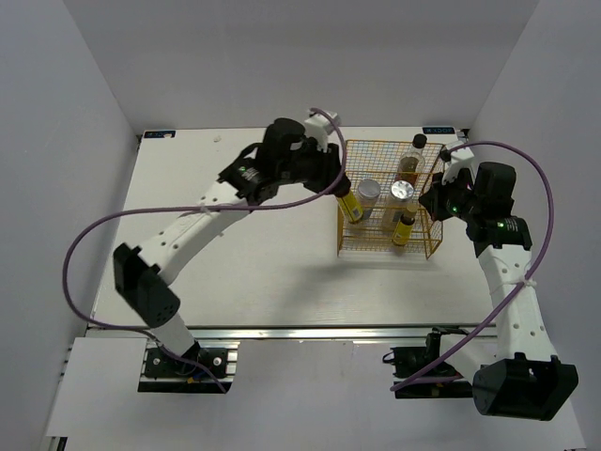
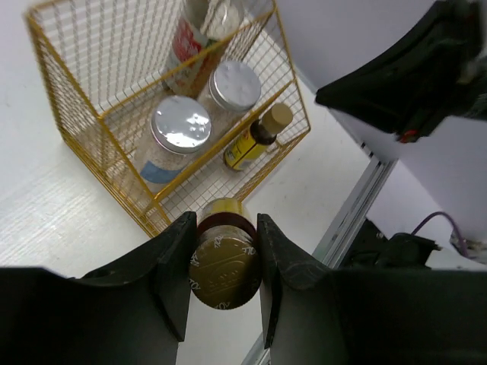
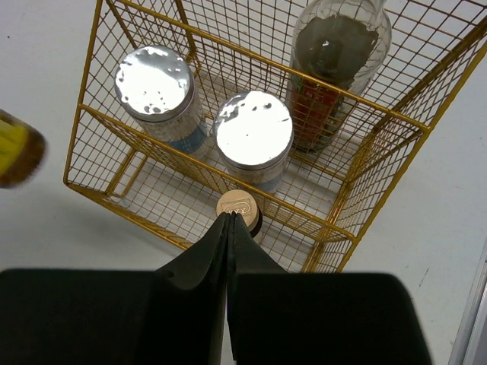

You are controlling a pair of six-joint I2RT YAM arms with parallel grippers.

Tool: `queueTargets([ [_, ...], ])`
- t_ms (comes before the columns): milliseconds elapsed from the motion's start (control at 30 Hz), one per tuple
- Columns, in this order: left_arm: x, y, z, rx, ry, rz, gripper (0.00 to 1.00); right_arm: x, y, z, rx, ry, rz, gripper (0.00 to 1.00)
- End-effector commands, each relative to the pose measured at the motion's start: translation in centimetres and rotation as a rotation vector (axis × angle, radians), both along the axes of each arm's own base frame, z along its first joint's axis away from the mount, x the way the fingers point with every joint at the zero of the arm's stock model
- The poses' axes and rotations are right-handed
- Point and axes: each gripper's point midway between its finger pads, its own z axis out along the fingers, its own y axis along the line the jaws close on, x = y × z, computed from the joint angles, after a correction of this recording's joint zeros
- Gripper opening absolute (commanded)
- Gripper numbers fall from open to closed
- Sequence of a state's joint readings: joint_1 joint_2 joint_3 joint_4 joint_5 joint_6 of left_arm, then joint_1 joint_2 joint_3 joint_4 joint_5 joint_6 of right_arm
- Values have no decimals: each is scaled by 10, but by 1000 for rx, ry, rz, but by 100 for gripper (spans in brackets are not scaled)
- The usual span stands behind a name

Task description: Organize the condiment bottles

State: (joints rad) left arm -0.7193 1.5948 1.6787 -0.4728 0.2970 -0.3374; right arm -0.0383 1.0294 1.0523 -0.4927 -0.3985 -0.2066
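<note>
Firstly, yellow wire basket (image 1: 385,250): it stands on the white counter (image 1: 235,254) in the far right part, nearer to the right edge than to the left one.
Left fingers (image 2: 223,225): they are closed on a tiny brown bottle (image 2: 223,266), one finger on each side just under its cap; they are open only as wide as this bottle.
Held bottle, place: it has a yellow label and is outside the basket, just beside the left wall. Its bottom does not touch the counter.
Right fingers (image 3: 229,220): they are pressed together with no gap and hold nothing. Their tips are over the near right part of the basket.
Second tiny bottle (image 3: 239,204): it stands upright inside the basket, at the near wall, right under the tips of the right fingers. I cannot tell if the tips touch its cap.
Two white cylinders (image 3: 156,76) (image 3: 253,129): both stand upright in the middle of the basket, side by side, with shiny lids and blue labels.
Dark-sauce bottle (image 3: 335,46): it is the tallest one, with a red label, and stands in the far right corner of the basket.
</note>
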Motion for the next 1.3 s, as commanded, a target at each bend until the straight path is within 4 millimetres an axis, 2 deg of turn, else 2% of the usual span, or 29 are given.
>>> queueTargets([
  [0, 1, -23, 19, -23, -52, -49, 0, 8, -2, 26, 6, -79, -20, 0],
  [67, 5, -33, 18, -14, -61, -49, 0, 6, -3, 26, 4, -81, -20, 0],
  [133, 11, -45, 5, 1, -49, -51, 0, 6, -3, 24, 5, -79, -22, 0],
  [167, 15, -48, 8, -3, -60, -40, 0, 5, -3, 24, 5, -79, -22, 0],
  [267, 22, -62, -4, 20, -66, -25, 0, 4, -4, 25, 2, -82, -28, 0],
  [300, 24, -66, -3, 20, -76, -23, 0, 4, -5, 25, -2, -84, -33, 0],
  [400, 26, -78, -14, 58, -84, -21, 0, 4, -6, 24, -10, -84, -38, 0],
  [567, 14, -94, -49, 165, -76, -34, 0, 5, -7, 22, -10, -83, -42, 0],
  [633, 11, -96, -64, 214, -73, -25, 0, 4, -7, 21, -10, -80, -42, 0],
  [767, 8, -99, -77, 268, -89, -21, 0, 5, -7, 19, -10, -76, -42, 0],
  [1133, 20, -94, -118, 399, -102, 48, 1, 3, -6, 15, -4, -68, -39, 0],
  [1200, 20, -95, -128, 418, -91, 45, 4, 2, -6, 14, -4, -65, -40, 0],
  [1267, 18, -97, -132, 423, -89, 41, 15, 2, -6, 13, -6, -65, -43, 0],
])
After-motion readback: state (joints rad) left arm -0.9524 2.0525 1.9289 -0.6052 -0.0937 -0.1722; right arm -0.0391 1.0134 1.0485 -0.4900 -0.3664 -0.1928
